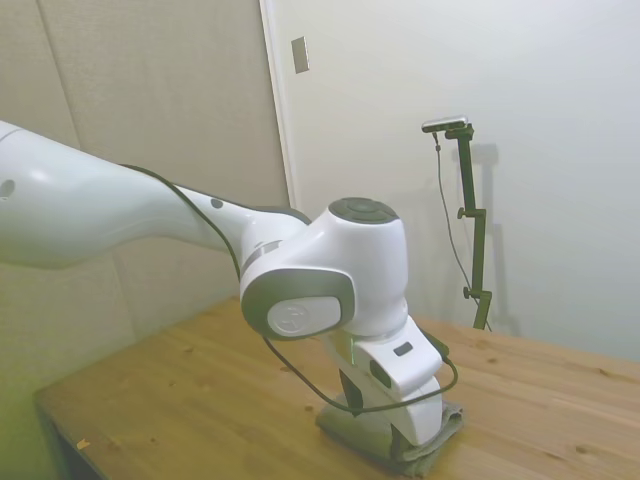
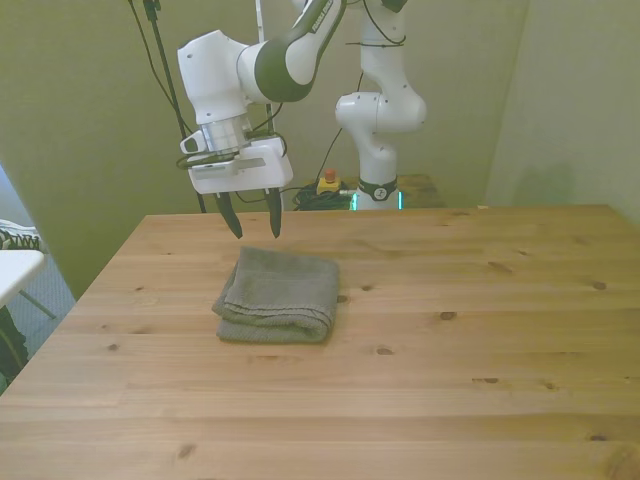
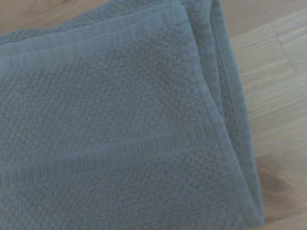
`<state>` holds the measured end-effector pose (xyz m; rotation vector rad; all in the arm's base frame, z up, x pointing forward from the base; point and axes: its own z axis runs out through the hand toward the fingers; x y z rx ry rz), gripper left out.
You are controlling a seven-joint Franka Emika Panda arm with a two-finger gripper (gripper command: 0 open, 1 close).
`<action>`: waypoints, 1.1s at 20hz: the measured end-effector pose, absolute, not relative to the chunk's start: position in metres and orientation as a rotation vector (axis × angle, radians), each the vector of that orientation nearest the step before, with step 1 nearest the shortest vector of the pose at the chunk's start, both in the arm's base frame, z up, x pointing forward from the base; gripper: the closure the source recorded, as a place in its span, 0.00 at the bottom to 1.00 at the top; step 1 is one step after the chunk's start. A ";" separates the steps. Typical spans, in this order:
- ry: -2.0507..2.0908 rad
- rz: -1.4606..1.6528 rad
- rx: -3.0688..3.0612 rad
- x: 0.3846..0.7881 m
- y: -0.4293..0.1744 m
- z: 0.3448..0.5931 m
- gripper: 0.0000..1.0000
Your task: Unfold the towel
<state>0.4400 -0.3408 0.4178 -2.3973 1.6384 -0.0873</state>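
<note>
Robot lab or test room, not a home. White arm (image 2: 300,45) is mounted behind a bare wooden desk (image 2: 450,340), with loose cables (image 2: 170,95) hanging against plain walls (image 1: 520,120). A red-and-yellow emergency-stop button (image 2: 327,183) sits by the arm's base, and padded wall panels (image 1: 150,110) show in the side view.

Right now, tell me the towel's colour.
Plain grey-green towel, clearest in the front view.

White arm bent low, wrist downward, gripper (image 2: 252,226) with dark fingers (image 2: 231,217) spread apart, nothing between them.
</note>
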 end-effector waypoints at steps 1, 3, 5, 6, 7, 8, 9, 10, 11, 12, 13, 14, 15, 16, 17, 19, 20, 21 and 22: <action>1.635 -0.080 -2.385 0.441 -0.348 0.416 0.00; 1.616 -0.073 -2.358 0.443 -0.360 0.413 0.00; 1.599 -0.056 -2.343 0.445 -0.367 0.406 0.00; 1.592 -0.052 -2.331 0.447 -0.369 0.401 0.00; 1.582 -0.046 -2.322 0.448 -0.371 0.396 0.00; 1.565 -0.041 -2.310 0.449 -0.371 0.392 0.00; 1.537 -0.044 -2.297 0.450 -0.371 0.389 0.00; 1.509 -0.045 -2.283 0.450 -0.371 0.386 0.00; 1.481 -0.042 -2.266 0.450 -0.370 0.385 0.00; 1.457 -0.038 -2.253 0.449 -0.369 0.383 0.00; 1.440 -0.030 -2.247 0.449 -0.368 0.382 0.00; 1.432 -0.024 -2.243 0.448 -0.368 0.381 0.00; 1.424 -0.020 -2.240 0.448 -0.368 0.380 0.00; 1.414 -0.022 -2.236 0.447 -0.368 0.380 0.00; 1.406 -0.030 -2.227 0.446 -0.369 0.380 0.00; 1.387 -0.048 -2.200 0.444 -0.372 0.379 1.00; 1.383 -0.046 -2.189 0.443 -0.374 0.376 1.00; 1.386 -0.042 -2.181 0.441 -0.376 0.373 1.00; 1.389 -0.037 -2.178 0.440 -0.378 0.369 1.00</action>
